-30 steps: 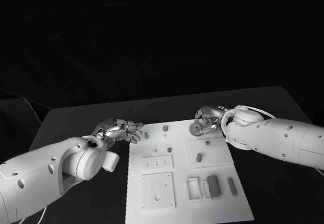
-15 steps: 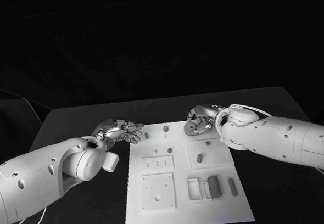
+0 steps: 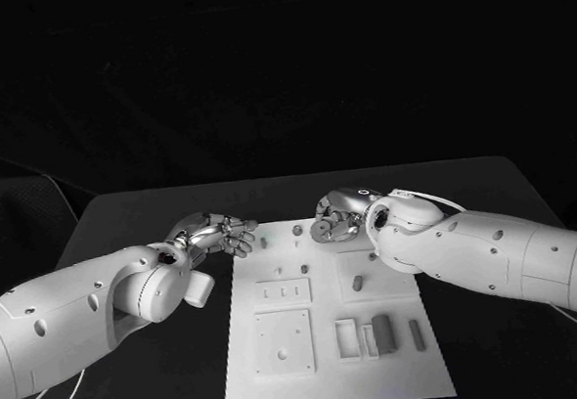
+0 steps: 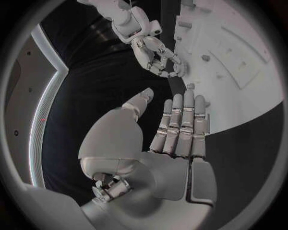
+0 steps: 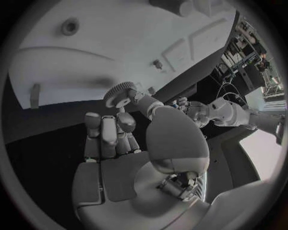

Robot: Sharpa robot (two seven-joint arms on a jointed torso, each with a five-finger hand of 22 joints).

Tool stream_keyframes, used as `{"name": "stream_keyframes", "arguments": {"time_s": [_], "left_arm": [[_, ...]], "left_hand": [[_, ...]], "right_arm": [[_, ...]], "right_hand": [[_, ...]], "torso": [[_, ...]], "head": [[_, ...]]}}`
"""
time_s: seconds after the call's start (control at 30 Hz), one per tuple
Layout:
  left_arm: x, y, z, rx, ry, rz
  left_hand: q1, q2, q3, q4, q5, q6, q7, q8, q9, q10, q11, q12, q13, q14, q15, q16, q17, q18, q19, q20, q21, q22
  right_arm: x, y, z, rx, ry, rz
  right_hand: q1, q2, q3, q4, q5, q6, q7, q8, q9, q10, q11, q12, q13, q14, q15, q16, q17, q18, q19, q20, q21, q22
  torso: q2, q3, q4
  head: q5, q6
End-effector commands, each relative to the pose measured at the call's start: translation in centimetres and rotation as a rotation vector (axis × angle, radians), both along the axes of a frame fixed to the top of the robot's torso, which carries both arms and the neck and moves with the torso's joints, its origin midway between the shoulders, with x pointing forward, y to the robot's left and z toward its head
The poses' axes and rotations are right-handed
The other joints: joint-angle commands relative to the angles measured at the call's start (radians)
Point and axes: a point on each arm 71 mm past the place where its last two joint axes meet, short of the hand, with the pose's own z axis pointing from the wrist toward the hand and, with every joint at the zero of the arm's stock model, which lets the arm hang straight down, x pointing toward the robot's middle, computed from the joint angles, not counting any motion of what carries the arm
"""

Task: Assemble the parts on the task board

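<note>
My right hand (image 3: 336, 213) hovers over the far edge of the white task board (image 3: 332, 376) and pinches a small toothed gear (image 3: 324, 229) between thumb and fingers. The right wrist view shows the gear (image 5: 120, 94) clearly at the fingertips of that hand (image 5: 114, 136), above the board (image 5: 132, 38). My left hand (image 3: 216, 236) hangs by the board's far left corner; its fingers (image 4: 180, 122) are stretched out and hold nothing. From the left wrist, the right hand (image 4: 153, 52) and its gear (image 4: 181, 70) appear beyond the board's edge (image 4: 240, 96).
Small pegs (image 3: 297, 226) stand in the board's far rows. A short part (image 3: 357, 283) lies on a square plate. Near the front right are a dark block (image 3: 380, 326) and a thin bar (image 3: 414, 332). Black table (image 3: 121, 220) surrounds the board.
My right hand has carried the gear leftwards along the board's far edge, closer to the left hand. The left hand has hardly moved.
</note>
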Motion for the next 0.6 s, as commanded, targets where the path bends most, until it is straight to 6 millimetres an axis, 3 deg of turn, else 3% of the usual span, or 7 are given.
{"name": "stream_keyframes", "arguments": {"time_s": [0.03, 0.37, 0.6], "left_arm": [[0.0, -0.2, 0.1, -0.001, -0.012, -0.003], [0.0, -0.3, 0.1, -0.002, -0.013, -0.004], [0.0, -0.3, 0.1, -0.002, -0.013, -0.005]], "left_hand": [[0.001, 0.008, 0.002, 0.000, 0.004, -0.005, -0.002, -0.005, -0.001, -0.007, -0.001, -0.003, 0.001, -0.007, -0.003, -0.005, 0.001, 0.020, -0.007, 0.002, -0.007, 0.001], [0.001, 0.008, 0.002, 0.000, 0.004, -0.005, -0.002, -0.005, -0.001, -0.007, -0.001, -0.003, 0.001, -0.007, -0.003, -0.005, 0.001, 0.020, -0.008, 0.002, -0.007, 0.001], [0.001, 0.007, 0.002, -0.001, 0.003, -0.005, -0.002, -0.005, -0.001, -0.007, -0.001, -0.003, 0.001, -0.008, -0.003, -0.006, 0.001, 0.020, -0.008, 0.002, -0.007, 0.001]], "right_arm": [[-0.1, 0.8, 0.4, -0.017, -0.049, -0.013], [-0.4, 3.1, 0.3, -0.022, -0.034, 0.017], [-0.5, 3.6, 0.4, -0.018, -0.033, 0.026]], "right_hand": [[-0.007, -0.022, -0.006, 0.000, 0.000, 0.074, 0.051, 0.000, 0.001, 0.006, -0.001, 0.005, -0.001, 0.005, 0.002, 0.007, -0.002, 0.013, 0.006, 0.000, 0.094, 0.002], [-0.006, -0.026, -0.006, -0.002, 0.000, 0.075, 0.050, 0.000, 0.001, 0.008, -0.002, 0.005, -0.002, 0.007, 0.001, 0.008, -0.002, 0.014, 0.008, 0.000, 0.095, 0.002], [-0.006, -0.027, -0.006, -0.002, 0.000, 0.075, 0.050, 0.000, 0.001, 0.009, -0.002, 0.005, -0.002, 0.008, 0.001, 0.008, -0.002, 0.014, 0.009, 0.000, 0.095, 0.002]], "torso": [[0.000, 0.0004, -0.0007], [0.001, 0.0006, -0.0004], [0.001, 0.0007, 0.0013]], "head": [[0.001, 0.001], [0.005, 0.003], [0.006, 0.003]]}}
